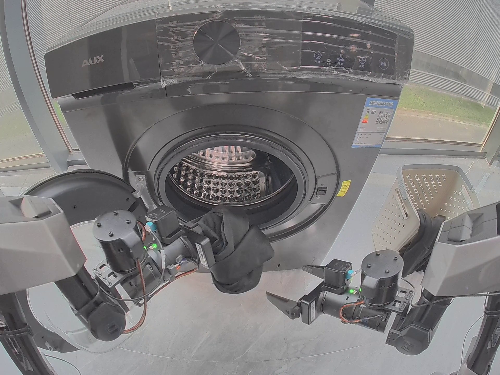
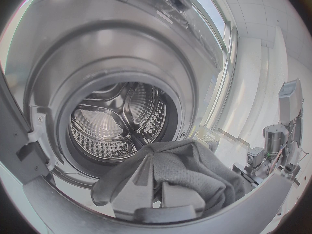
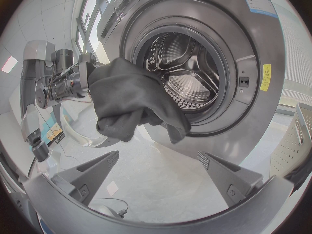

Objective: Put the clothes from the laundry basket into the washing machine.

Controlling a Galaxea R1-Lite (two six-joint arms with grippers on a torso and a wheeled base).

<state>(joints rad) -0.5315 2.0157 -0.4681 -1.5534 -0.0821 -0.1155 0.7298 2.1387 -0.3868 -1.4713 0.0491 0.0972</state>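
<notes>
While the left gripper (image 2: pixel 159 189) is clamped on the dark grey knitted garment (image 1: pixel 237 256), the cloth hangs at the lower rim of the grey front-loading washing machine (image 1: pixel 333 131), outside its steel drum (image 1: pixel 224 183). Released here, the drooping folds would likely catch that rim or drop to the floor (image 1: pixel 219 334). The right gripper (image 1: pixel 289 283), jaws apart, holds nothing near the white perforated laundry basket (image 1: pixel 437 188).

Bright daylight from windows (image 1: pixel 442 100) glints off the drum (image 1: pixel 224 178); wrist-view edges warp

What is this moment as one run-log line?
left gripper: shut on dark garment, before washing machine opening | right gripper: open, empty | drum: no clothes visible | laundry basket: right of machine
</notes>
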